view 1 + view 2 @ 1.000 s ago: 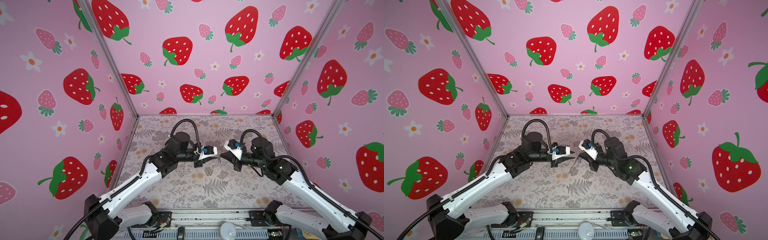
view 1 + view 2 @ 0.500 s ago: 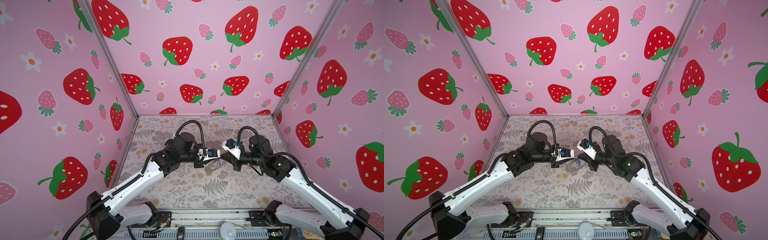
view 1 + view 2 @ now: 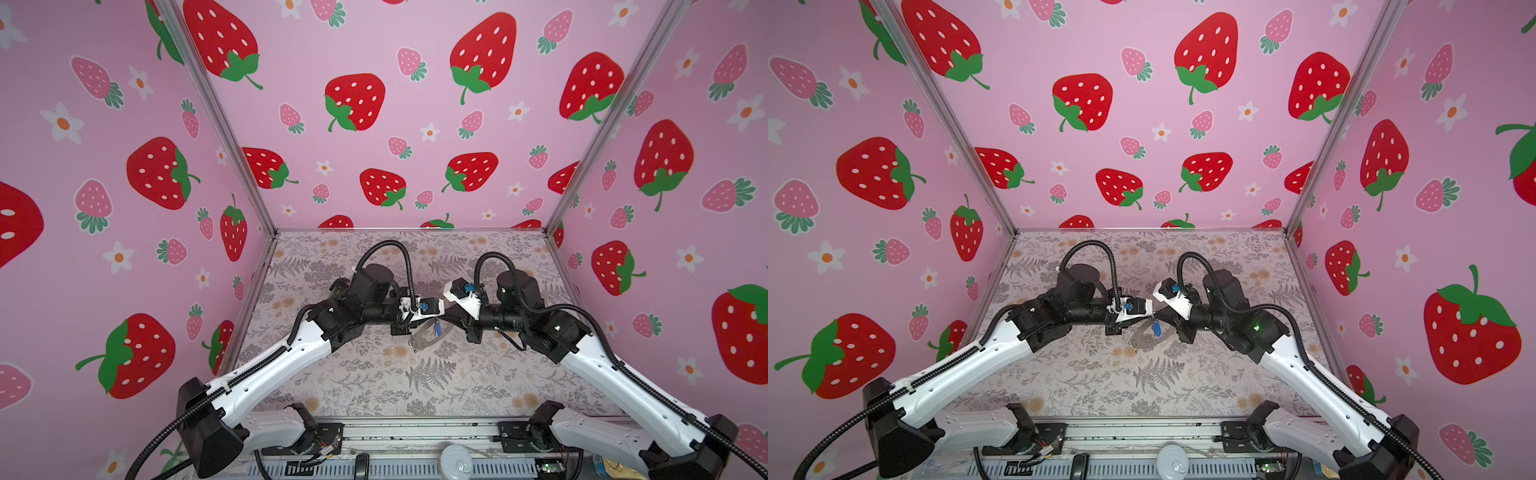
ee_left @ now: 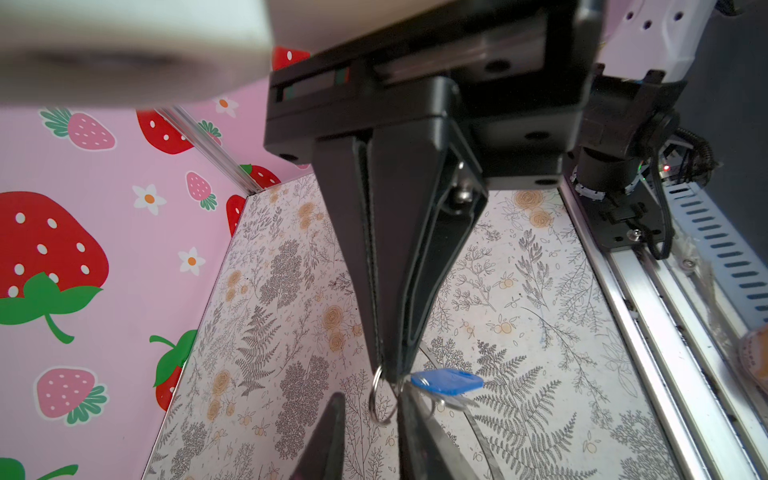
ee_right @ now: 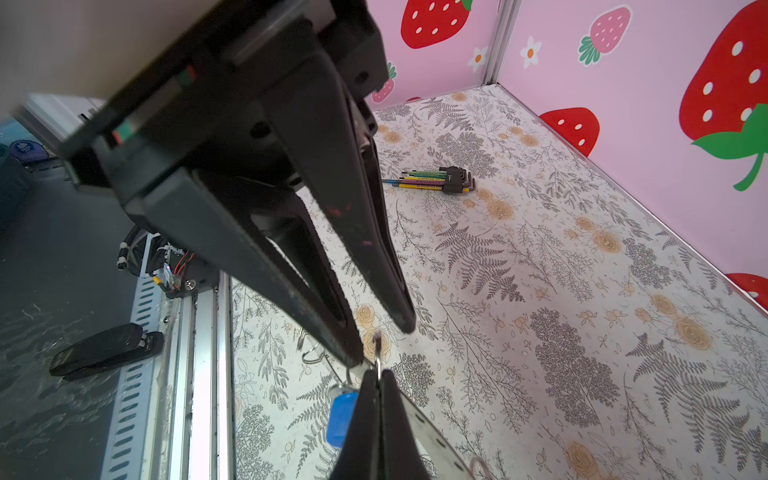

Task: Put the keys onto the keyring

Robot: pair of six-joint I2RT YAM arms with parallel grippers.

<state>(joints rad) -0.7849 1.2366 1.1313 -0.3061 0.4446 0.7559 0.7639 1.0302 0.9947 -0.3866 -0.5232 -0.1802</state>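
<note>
The right gripper point(image 4: 386, 370) is pinching the keyring point(image 5: 430, 434) above the table point(image 4: 519, 291).
Its jaws are pressing shut on the ring's small wire loop point(image 4: 372, 395); the blue-headed key point(image 4: 446, 380) is hanging just beside its tip, and the left gripper point(image 5: 381, 343), jaws partly apart, is straddling that loop.

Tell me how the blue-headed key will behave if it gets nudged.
The key dangles in the air by its head beside the right gripper, which is shut on the keyring, so a nudge would probably make it swing and twist. It looks small and thin, so likely light. Its smooth plastic head may slip between fingers.
</note>
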